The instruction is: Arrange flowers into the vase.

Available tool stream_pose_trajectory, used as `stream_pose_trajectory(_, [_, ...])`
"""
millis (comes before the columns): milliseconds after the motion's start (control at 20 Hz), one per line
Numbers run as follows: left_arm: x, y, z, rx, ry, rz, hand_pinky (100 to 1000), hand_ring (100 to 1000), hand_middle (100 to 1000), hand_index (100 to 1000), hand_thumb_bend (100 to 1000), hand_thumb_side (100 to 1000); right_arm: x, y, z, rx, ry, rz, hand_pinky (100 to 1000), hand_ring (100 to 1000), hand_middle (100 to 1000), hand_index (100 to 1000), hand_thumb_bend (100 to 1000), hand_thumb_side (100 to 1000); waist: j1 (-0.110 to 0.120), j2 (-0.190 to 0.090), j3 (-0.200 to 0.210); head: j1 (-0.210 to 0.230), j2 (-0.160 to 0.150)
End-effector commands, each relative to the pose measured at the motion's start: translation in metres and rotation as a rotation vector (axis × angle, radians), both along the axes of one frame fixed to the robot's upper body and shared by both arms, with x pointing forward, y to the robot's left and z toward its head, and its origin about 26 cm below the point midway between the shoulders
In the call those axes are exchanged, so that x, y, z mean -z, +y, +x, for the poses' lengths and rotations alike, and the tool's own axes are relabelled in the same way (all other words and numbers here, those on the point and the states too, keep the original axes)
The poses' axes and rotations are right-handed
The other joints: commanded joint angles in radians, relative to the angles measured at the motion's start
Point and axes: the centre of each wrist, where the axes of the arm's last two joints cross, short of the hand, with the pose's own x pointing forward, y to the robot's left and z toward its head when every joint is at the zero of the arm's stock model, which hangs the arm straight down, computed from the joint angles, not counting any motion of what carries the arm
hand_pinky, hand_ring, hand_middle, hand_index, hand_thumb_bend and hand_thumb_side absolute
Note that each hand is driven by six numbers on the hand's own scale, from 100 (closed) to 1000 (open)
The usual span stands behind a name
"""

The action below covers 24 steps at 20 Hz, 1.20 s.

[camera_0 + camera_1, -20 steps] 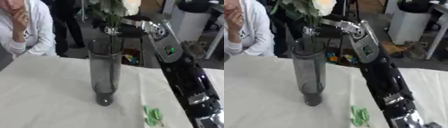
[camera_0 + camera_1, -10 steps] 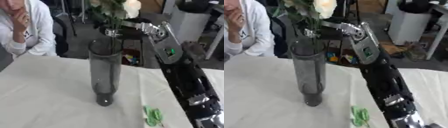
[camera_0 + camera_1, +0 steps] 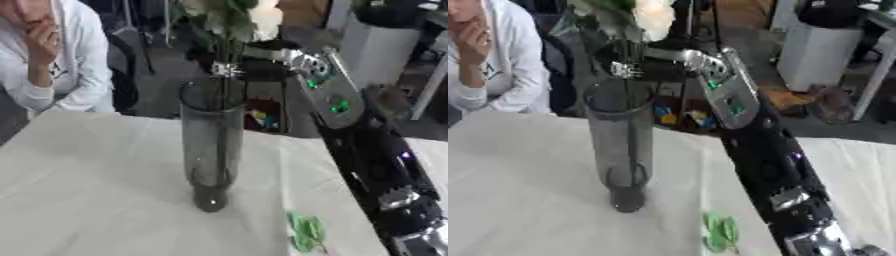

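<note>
The white cloth-covered table fills the lower half of the scene. Across it, from about five o'clock up to twelve, reaches the robot's black right arm with its silver joints. At the centre stands the tall, smoky-grey glass cylinder vase, upright. Directly above its mouth, the right hand has its fingers curled round the stems of a white rose with green leaves; the stems dip into the vase's mouth. At about four o'clock from the vase's foot, a small green leaf sprig lies on the cloth.
</note>
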Motion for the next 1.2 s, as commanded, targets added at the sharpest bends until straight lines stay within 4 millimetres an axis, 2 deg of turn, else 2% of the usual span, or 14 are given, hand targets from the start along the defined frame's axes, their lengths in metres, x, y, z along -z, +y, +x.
stream_pose_trajectory(50, [-0.0051,0.0019,-0.0033,-0.001,-0.025,0.008,791,863,869,954,100,1000,-0.0090,0.0019,-0.0020,-0.048,-0.025,-0.096,896,1000,970,1000,215,1000,0.009,-0.032,0.000,0.001,0.002])
stream_pose_trajectory(250, [-0.0046,0.0020,-0.0033,-0.001,-0.022,0.009,791,863,869,954,100,1000,-0.0057,0.0045,0.0016,-0.039,-0.018,-0.118,910,1000,982,1000,260,1000,0.009,-0.036,-0.001,0.002,0.003])
stream_pose_trajectory(400, [-0.0042,0.0021,-0.0033,0.000,-0.020,0.009,791,863,867,955,100,1000,-0.0047,0.0054,0.0032,-0.035,-0.023,-0.137,924,1000,990,1000,327,1000,0.009,-0.038,-0.003,0.002,0.004])
stream_pose_trajectory(1200, [-0.0039,0.0027,-0.0033,-0.001,-0.018,0.016,790,863,863,955,100,1000,-0.0122,0.0006,0.0047,-0.031,-0.034,-0.138,942,1000,1000,1000,369,1000,0.006,-0.051,-0.009,0.007,0.006])
